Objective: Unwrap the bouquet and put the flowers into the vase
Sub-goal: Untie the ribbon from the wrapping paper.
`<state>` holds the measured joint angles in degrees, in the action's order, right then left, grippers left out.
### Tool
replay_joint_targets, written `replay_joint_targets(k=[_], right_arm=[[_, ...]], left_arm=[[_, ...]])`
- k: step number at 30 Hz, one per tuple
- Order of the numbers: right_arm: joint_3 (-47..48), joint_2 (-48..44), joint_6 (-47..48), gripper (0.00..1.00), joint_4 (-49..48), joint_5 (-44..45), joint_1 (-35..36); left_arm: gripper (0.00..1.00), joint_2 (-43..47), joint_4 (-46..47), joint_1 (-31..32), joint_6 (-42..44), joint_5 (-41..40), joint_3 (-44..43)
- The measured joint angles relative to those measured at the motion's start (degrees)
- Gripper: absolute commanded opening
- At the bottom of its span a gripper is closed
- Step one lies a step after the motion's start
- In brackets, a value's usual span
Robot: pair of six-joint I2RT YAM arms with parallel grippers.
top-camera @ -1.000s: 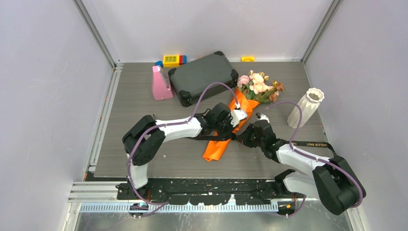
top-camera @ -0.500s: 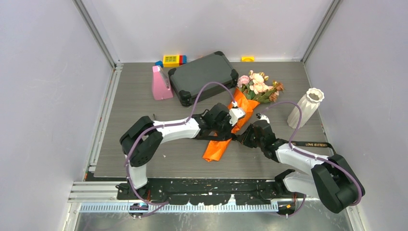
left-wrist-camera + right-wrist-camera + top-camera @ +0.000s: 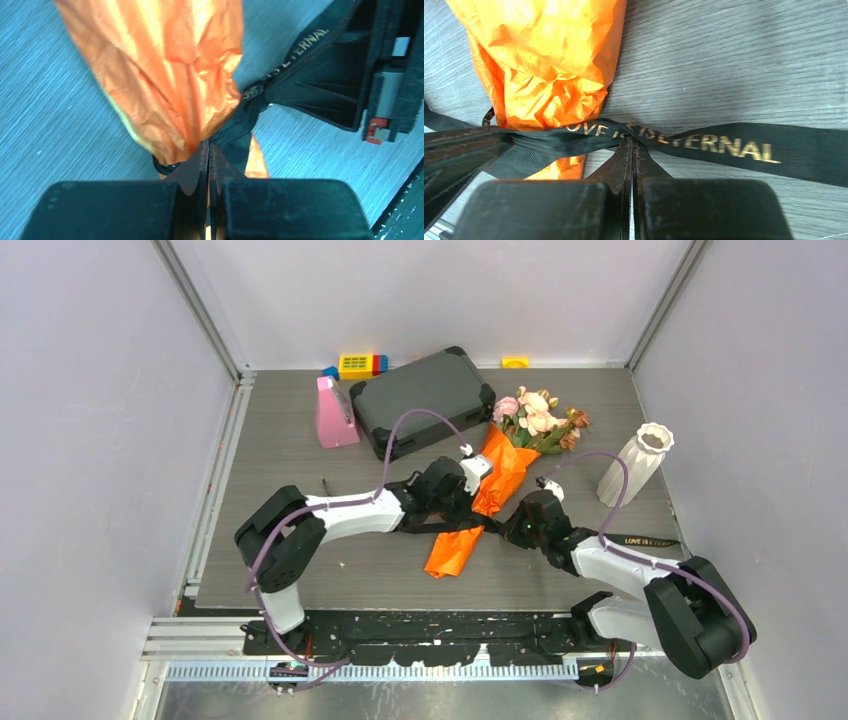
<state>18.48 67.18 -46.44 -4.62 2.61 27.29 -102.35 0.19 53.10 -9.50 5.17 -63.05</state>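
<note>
We see the bouquet (image 3: 492, 485) lying flat on the table (image 3: 290, 490), mid-right and set diagonally. The paper (image 3: 175, 75) is crinkled orange and cinched at a narrow waist by the ribbon (image 3: 724, 145), which is black with gold lettering. The flowers (image 3: 540, 420) stick out of the wide far end as pink and peach blooms with a few brownish ones and green leaves. They sit just beside the corner of the black case (image 3: 420, 400). The paper tail flares toward the near edge.

The vase (image 3: 636, 464) is white with a wavy rim. It stands at the right side of the table, apart from the blooms and with nothing in it.

Left gripper (image 3: 209, 150): jaws fully closed, tips pinching the ribbon right at the waist, against the paper.

Right gripper (image 3: 631, 146): jaws also fully closed, tips clamped on the ribbon just beside the waist. From there a long free end runs out flat over the table to the right.

The two grippers face each other across the tie point, close together. The ribbon is wrapped around the paper and not yet off.
</note>
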Motion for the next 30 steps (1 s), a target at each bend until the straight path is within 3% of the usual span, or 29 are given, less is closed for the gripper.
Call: replay_joint_targets(k=[15, 19, 21, 25, 30], right_arm=[[1.55, 2.1, -0.96, 0.0, 0.0, 1.92, 0.0], [1.7, 2.45, -1.6, 0.0, -0.04, 2.58, 0.0], [1.95, 2.75, -1.84, 0.0, -0.07, 2.71, 0.0], [2.43, 3.37, -1.99, 0.0, -0.07, 2.71, 0.0], [2.49, 3.39, -1.97, 0.0, -0.02, 2.71, 0.0]], left_arm=[[0.0, 5.46, 6.71, -8.02, -16.87, -6.8, 10.25], [0.05, 6.45, 9.35, -10.91, -21.94, -6.6, 14.58], [0.13, 6.56, 9.97, -11.98, -23.74, -6.29, 16.37], [0.44, 6.93, 10.8, -12.63, -24.83, -4.9, 18.67], [0.59, 9.77, 11.15, -12.63, -22.32, -2.73, 19.54]])
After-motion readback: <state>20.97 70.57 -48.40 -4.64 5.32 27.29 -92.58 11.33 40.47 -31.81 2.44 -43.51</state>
